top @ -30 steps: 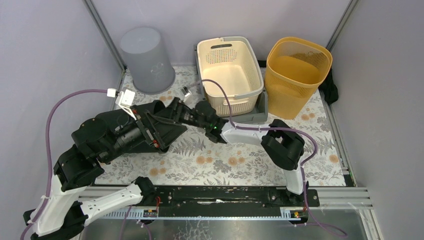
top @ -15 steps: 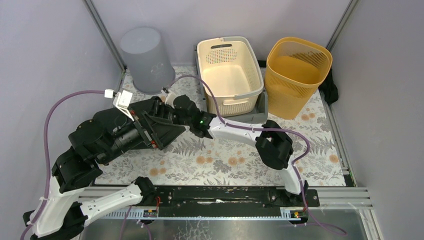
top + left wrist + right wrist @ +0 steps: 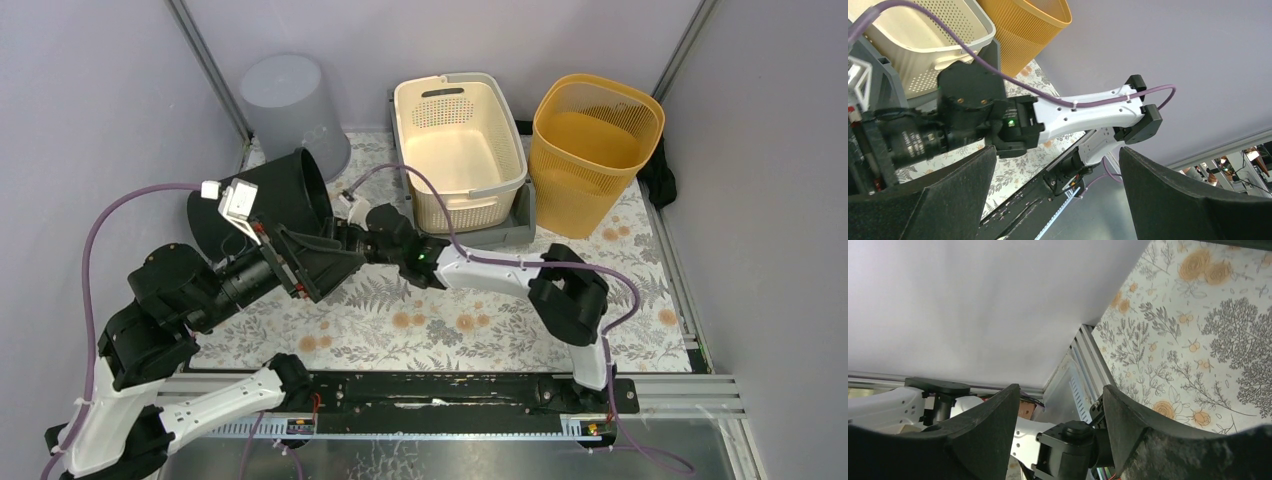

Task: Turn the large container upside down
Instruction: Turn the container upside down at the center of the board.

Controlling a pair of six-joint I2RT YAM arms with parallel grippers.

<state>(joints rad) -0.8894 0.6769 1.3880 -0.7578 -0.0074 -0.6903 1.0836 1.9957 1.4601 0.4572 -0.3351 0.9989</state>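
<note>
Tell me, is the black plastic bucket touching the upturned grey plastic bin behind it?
Cannot tell. In the top view the black plastic bucket overlaps the upturned grey plastic bin, hiding any gap.

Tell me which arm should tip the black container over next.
Right, probably: the right tool sits open beside the tilted black container, at its rim; the left tool, also open, faces away from it.

The top camera looks down from the near edge; both close wrist cameras face sideways; all share the floral table (image 3: 450,325).
</note>
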